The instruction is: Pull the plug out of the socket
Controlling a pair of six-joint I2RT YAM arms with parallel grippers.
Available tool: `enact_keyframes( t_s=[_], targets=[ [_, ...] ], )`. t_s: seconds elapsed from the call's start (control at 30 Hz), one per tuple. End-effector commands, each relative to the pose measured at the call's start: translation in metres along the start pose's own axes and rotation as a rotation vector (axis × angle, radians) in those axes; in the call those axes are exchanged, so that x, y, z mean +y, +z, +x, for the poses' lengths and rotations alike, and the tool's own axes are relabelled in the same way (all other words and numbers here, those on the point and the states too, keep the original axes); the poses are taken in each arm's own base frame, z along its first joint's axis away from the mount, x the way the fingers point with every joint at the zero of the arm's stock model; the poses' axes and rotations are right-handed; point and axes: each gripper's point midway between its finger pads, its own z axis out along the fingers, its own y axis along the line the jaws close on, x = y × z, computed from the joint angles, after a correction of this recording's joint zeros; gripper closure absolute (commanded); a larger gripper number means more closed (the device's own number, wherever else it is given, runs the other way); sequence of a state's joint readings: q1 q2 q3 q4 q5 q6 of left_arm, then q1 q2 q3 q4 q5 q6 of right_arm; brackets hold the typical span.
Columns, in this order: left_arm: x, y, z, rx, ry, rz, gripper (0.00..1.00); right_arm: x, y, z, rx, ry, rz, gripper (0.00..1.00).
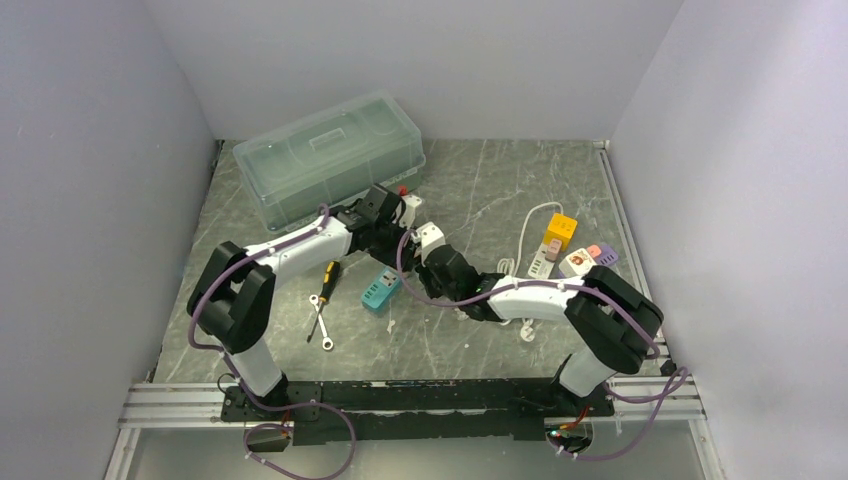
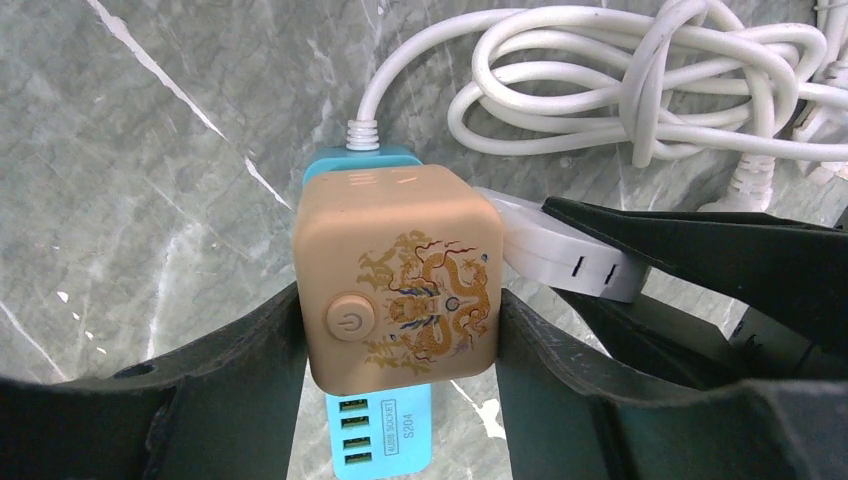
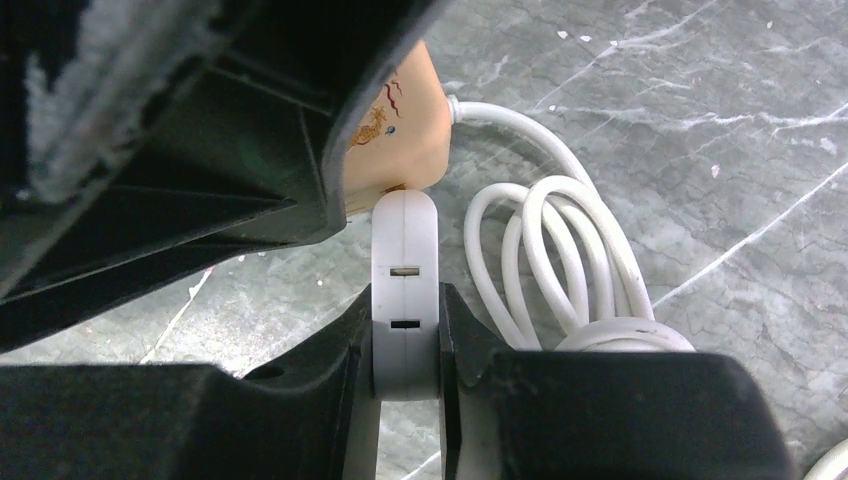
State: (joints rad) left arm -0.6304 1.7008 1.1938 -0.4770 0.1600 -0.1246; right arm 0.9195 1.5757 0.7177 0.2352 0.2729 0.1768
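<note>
Reference item: the tan cube socket (image 2: 400, 280) with the dragon print and round power button, raised above the grey marbled table (image 1: 450, 350).

1. Far left of the cube socket lay a clear lidded box (image 1: 330, 155). Nearer, still on its left, were a yellow-handled screwdriver (image 1: 328, 275) and a wrench (image 1: 320, 322).
2. The left gripper (image 2: 400, 310) clamped the cube socket, one black finger pressed flat on each of two opposite faces.
3. Directly under the cube socket, on the table, lay a teal USB strip (image 2: 380, 440).
4. On the cube socket's right face sat the white plug (image 2: 560, 250), its end touching that face, with no prongs visible.
5. The right gripper (image 3: 405, 340) pinched the plug by its flat sides, fingers nearly together.
6. Right of the cube socket and beyond it, a white cable (image 2: 650, 80) lay in a loose coil.
7. Well to its right was a yellow cube adapter (image 1: 560, 230) among other small adapters.
</note>
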Motion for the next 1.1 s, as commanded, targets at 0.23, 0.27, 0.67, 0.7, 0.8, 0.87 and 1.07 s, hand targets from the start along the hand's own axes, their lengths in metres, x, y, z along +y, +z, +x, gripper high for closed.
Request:
enact_keyframes(
  t_s=[0.23,0.27,0.67,0.7,0.8,0.87,1.07],
  targets=[
    [0.038,0.004,0.02,0.086,-0.002,-0.174,1.0,-0.006,-0.01,-0.016,-0.059,0.004,0.018,1.0],
    [0.038,0.004,0.02,0.086,-0.002,-0.175,1.0,-0.002,-0.012,-0.018,-0.067,-0.003,0.007,1.0],
    [0.039,0.004,0.02,0.087,-0.004,-0.176,1.0,0.012,-0.016,-0.017,-0.078,-0.028,-0.004,1.0],
    [0.039,0.004,0.02,0.087,-0.004,-0.175,1.0,0.012,-0.016,-0.017,-0.079,-0.027,0.001,1.0],
    [0.039,0.004,0.02,0.088,-0.004,-0.175,1.0,0.01,-0.017,-0.018,-0.083,-0.024,0.009,1.0],
    [0.039,0.004,0.02,0.088,-0.004,-0.176,1.0,0.009,-0.018,-0.019,-0.086,-0.022,0.014,1.0],
    [0.038,-0.001,0.017,0.075,-0.001,-0.175,1.0,-0.007,-0.025,-0.021,-0.086,0.005,0.071,1.0]
  ],
)
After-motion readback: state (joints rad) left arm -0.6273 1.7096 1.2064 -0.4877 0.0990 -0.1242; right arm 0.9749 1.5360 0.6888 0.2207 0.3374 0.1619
